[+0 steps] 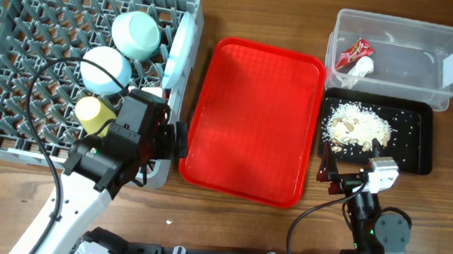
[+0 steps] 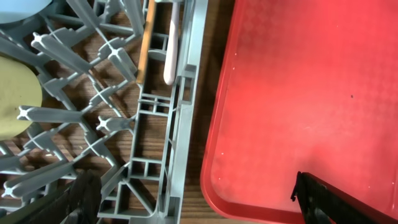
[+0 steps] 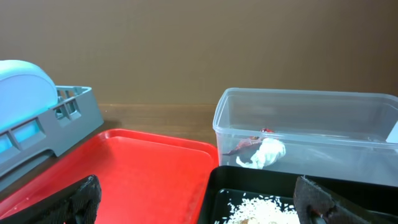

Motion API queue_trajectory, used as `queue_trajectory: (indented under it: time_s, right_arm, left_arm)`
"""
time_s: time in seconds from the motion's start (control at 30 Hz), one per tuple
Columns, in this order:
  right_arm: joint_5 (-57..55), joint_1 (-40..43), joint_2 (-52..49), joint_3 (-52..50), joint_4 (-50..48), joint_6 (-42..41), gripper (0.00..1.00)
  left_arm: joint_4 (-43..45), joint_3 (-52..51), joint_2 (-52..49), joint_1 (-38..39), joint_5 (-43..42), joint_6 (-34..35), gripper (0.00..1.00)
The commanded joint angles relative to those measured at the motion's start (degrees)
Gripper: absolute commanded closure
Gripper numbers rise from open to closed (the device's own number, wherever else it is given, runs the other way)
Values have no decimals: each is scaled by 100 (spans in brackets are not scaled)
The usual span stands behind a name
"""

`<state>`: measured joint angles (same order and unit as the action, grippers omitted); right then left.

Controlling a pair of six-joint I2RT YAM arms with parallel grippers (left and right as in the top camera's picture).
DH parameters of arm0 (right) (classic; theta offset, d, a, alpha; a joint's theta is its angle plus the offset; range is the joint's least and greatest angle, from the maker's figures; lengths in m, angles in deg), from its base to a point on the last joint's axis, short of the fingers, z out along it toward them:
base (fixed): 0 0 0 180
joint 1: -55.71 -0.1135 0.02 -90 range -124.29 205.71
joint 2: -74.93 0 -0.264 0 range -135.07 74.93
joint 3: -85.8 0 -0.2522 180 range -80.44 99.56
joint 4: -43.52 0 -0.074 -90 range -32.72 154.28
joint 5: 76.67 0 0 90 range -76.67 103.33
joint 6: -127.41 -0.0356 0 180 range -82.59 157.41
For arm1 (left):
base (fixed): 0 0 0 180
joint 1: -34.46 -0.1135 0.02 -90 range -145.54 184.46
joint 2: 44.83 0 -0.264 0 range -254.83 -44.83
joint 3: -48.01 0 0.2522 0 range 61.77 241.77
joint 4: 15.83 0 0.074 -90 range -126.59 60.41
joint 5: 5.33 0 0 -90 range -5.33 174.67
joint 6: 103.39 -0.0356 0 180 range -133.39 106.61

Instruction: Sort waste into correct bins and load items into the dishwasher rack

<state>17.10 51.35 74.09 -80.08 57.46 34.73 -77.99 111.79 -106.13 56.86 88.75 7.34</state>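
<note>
The grey dishwasher rack [image 1: 4, 38] at the left holds two pale bowls [image 1: 136, 34] [image 1: 106, 69], the yellow cup [image 1: 94, 114] and the plate [image 1: 181, 53] on edge. The chopstick [image 2: 144, 43] and white fork [image 2: 173, 43] lie along the rack's right wall [image 2: 180, 112]. My left gripper [image 1: 172, 139] [image 2: 199, 208] is open and empty over that wall. The clear tub [image 1: 399, 35] holds the red wrapper [image 1: 355, 52] and tissue [image 1: 363, 67] [image 3: 264, 152]. The black tray [image 1: 419, 131] holds food scraps [image 1: 358, 126] [image 3: 255, 208]. My right gripper [image 1: 348, 160] [image 3: 199, 205] is open and empty, raised over the black tray's near-left corner.
The red serving tray [image 1: 252, 121] [image 2: 298, 93] [image 3: 149, 168] lies bare between the rack and the bins. A cable loops over the rack's near part [image 1: 36, 94]. Bare wooden table runs along the front edge.
</note>
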Motion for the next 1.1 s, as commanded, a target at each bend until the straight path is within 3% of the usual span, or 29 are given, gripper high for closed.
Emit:
queue_trajectory:
  time_s: [0.0, 0.8, 0.93, 1.07]
  right_arm:
    - [-81, -20, 57, -7, -26, 79, 0]
    - [-81, -20, 57, -7, -26, 79, 0]
    - [-81, -20, 57, -7, -26, 79, 0]
    - [-81, -20, 57, -7, -26, 79, 0]
  left_arm:
    - [15, -52, -22, 0, 74, 74, 0]
    - [9, -55, 205, -153, 28, 76, 0]
    - [964, -474, 885, -573, 50, -79, 0]
    - [2100, -1541, 1910, -1228, -260, -79, 0]
